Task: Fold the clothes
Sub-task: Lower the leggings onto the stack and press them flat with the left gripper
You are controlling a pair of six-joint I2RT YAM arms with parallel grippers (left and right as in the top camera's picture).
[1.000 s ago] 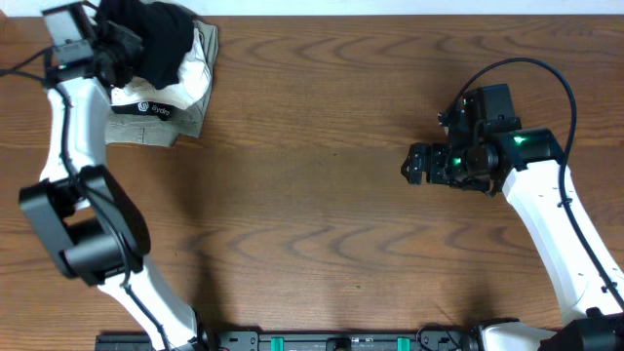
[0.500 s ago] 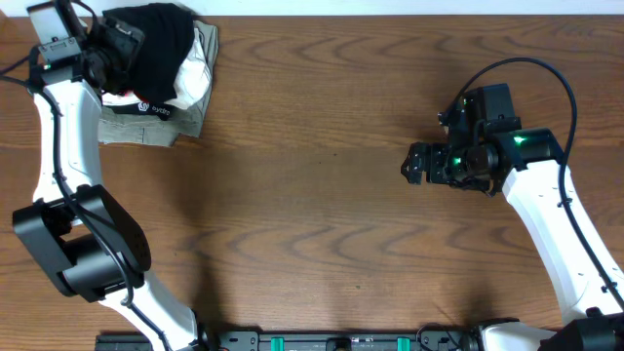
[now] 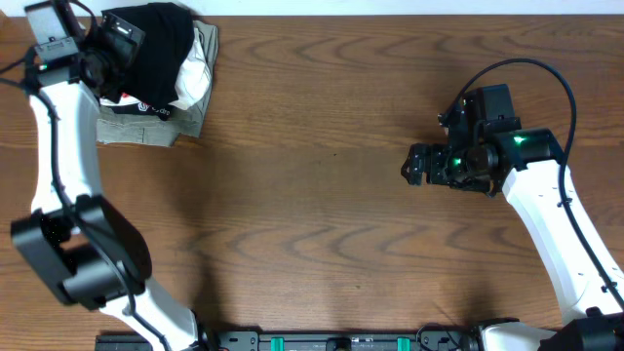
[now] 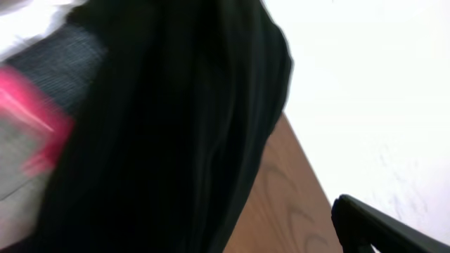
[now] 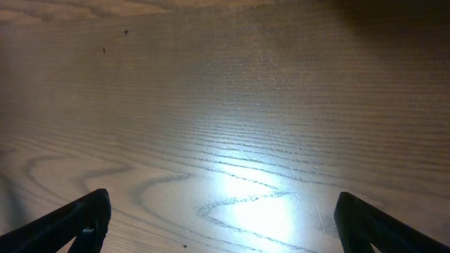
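Overhead view: the left gripper, jaws spread, stood at the far-left corner of the table just beside the black pants, which lay bunched atop a stack of folded garments, the red waistband lining showing in the left wrist view. The right gripper, likewise spread and empty, hung well apart at the right. Judged a set-down step, it would be done well by lifting the left fingers clear without snagging the soft cloth or dragging the bundle off the stack.

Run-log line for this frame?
left gripper: open, at black pants | black pants: bunched atop folded pile | right gripper: open, over table
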